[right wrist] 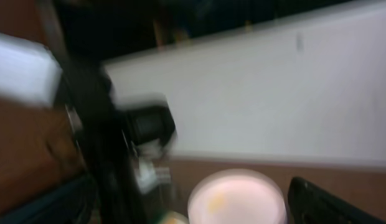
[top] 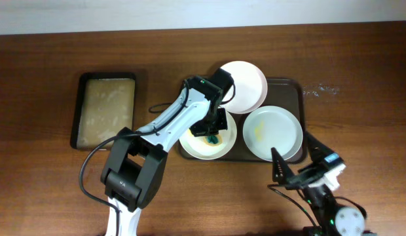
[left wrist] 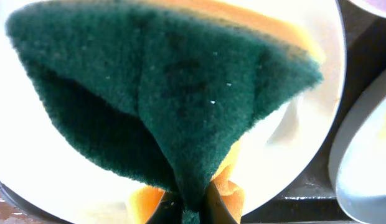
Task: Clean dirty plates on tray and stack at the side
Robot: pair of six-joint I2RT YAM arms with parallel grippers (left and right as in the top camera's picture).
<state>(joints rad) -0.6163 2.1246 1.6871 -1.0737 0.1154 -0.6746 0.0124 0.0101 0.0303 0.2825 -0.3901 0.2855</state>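
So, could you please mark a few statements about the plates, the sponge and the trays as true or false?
1. The left gripper holds a green sponge over a plate. True.
2. The plates are stacked beside the tray. False: all three lie unstacked on it.
3. The right-side plate bears a yellow smear. True.
4. The smaller black tray holds a plate. False: no plate is in it.
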